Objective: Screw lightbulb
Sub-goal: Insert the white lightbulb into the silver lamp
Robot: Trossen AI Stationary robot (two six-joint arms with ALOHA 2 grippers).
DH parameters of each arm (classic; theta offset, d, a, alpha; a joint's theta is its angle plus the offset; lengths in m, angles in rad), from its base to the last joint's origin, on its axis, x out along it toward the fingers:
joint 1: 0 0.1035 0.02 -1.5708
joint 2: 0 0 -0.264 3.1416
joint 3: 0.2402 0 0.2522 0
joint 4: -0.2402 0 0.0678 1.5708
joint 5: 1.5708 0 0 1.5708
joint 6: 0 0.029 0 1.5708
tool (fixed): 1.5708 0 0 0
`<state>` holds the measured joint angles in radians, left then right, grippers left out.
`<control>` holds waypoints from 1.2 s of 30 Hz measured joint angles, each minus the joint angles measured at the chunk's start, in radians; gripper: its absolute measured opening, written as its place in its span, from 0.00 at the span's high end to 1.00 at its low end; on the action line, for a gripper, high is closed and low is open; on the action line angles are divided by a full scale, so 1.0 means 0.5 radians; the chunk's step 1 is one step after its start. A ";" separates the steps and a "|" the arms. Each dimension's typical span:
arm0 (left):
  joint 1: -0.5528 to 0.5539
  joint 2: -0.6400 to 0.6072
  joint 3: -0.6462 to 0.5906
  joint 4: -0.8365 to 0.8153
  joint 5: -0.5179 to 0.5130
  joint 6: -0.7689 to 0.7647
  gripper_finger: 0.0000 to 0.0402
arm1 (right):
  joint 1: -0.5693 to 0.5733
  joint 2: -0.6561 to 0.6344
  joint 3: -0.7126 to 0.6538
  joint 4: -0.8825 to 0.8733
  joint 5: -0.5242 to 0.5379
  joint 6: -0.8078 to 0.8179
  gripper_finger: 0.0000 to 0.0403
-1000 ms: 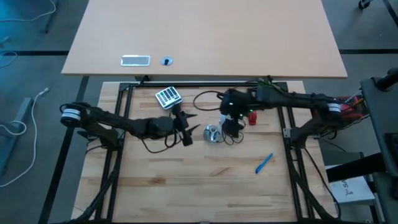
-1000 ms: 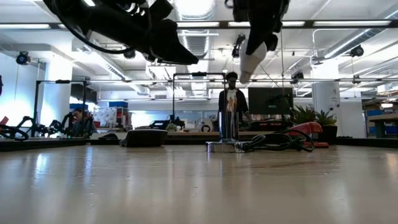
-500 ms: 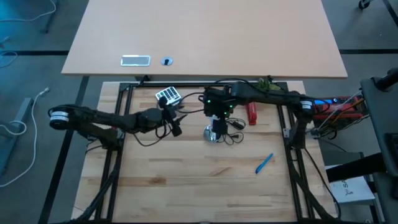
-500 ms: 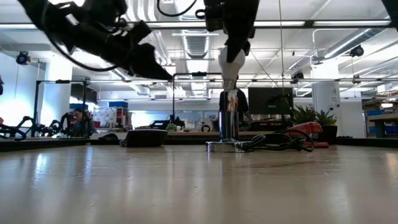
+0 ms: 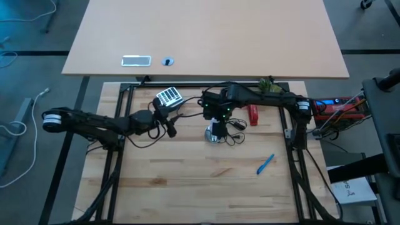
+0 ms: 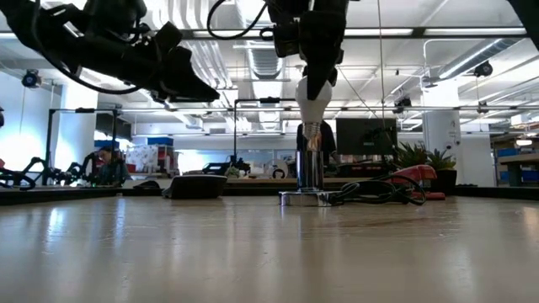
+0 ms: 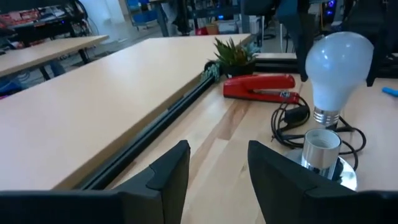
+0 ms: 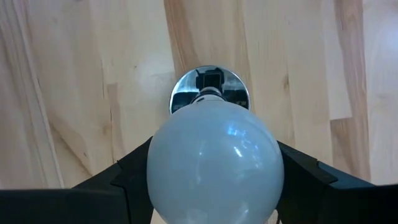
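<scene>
On the wooden worktop [image 5: 187,181] the socket [image 7: 321,149] stands upright. The right fingers [image 8: 134,171] pinch the bulb [image 8: 214,162], its screw end pointing straight down just above the socket's mouth. The left fingers [image 7: 168,171], spread and empty, wait nearby.

A shiny silver socket [image 5: 214,134] with a black cord [image 5: 235,132] stands near the centre of the wooden table [image 5: 200,181]. A red stapler [image 5: 253,114] lies at its 2 o'clock, a blue pen [image 5: 265,164] at its 4 o'clock and a small grey calculator [image 5: 168,97] at its 10 o'clock. A potted plant [image 7: 234,55] sits by the far edge.
</scene>
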<state>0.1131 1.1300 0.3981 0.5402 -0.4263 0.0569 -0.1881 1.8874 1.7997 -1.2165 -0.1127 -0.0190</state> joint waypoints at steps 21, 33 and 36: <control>-0.002 0.267 -0.002 0.213 0.035 -0.145 0.69 | 0.000 0.000 -0.117 0.109 0.017 0.037 0.41; -0.004 0.274 -0.001 0.246 0.053 -0.142 0.73 | -0.001 0.000 -0.259 0.225 0.016 0.035 0.41; -0.004 0.274 -0.001 0.246 0.053 -0.142 0.73 | -0.001 0.000 -0.272 0.256 0.016 0.035 0.41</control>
<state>0.1112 1.2671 0.3977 0.6634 -0.3999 -0.0139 -0.1886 1.8874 1.6639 -1.0885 -0.1047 -0.0017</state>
